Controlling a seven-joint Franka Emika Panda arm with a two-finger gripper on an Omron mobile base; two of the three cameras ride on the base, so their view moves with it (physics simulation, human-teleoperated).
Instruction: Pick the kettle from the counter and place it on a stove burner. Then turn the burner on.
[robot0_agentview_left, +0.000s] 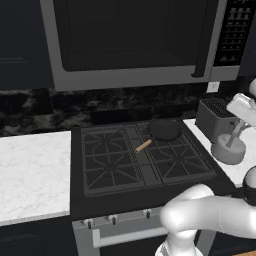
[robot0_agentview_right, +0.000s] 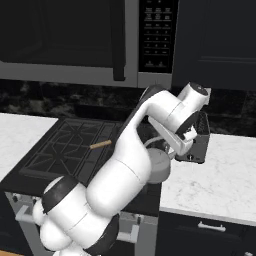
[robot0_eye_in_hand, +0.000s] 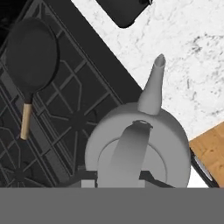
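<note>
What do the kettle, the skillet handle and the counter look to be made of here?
Kettle: probably metal, with an even matte silver-grey surface.
Skillet handle: looks like wood, light tan against the black pan.
Counter: marble-look stone or laminate, white with faint grey veining; which one can't be told.

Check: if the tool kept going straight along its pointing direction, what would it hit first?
Nothing new: the tool is already shut on the kettle's handle, pointing down at its lid. Whether the counter or cooktop edge lies beneath is unclear.
</note>
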